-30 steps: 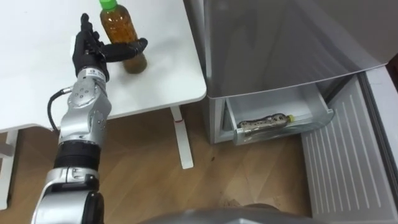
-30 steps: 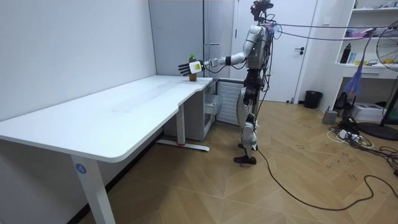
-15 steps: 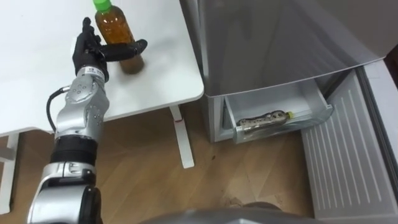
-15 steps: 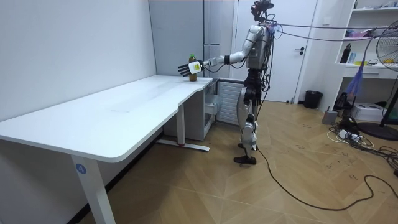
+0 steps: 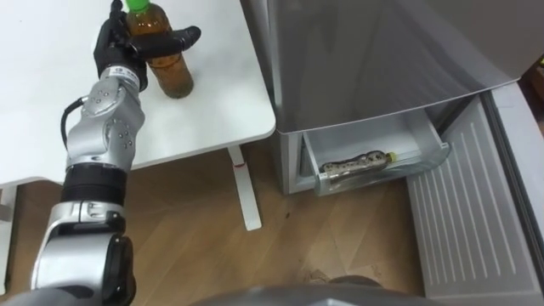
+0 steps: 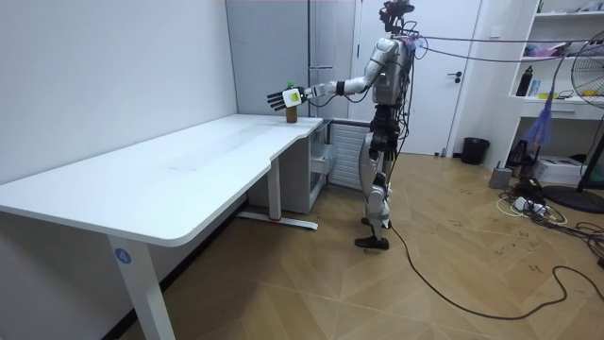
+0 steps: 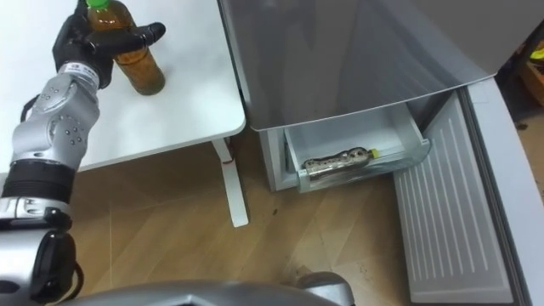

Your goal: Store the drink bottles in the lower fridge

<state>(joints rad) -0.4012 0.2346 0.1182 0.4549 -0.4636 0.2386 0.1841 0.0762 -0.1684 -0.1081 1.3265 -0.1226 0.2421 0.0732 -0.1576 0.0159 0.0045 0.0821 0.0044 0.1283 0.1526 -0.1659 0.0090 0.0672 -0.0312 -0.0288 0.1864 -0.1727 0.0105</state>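
Tea bottle: a green-capped bottle of amber drink stands upright near the right end of the white bench. Its base rests on the top.
Left robot hand: the left robot hand is open round the bottle's upper body, thumb across the front and fingers behind, with the arm stretched out over the bench.
Bottle to hand: the bottle sits inside the open hand, its cap above the fingers and its lower half showing below the thumb.
Lower fridge drawer: the lower fridge drawer is pulled open at the foot of the grey fridge, well apart from the tea bottle, to the robot's right and lower.
Drawer bottle: one drawer bottle already lies on its side along the front wall.
Stance: in the room view the robot stands upright by the fridge.
Step in hand: most likely the pick-up of this drink.
Next move: it calls for closing the hand, lifting clear of the bench, swinging right past its edge, reaching down to the drawer and laying the bottle beside the other.
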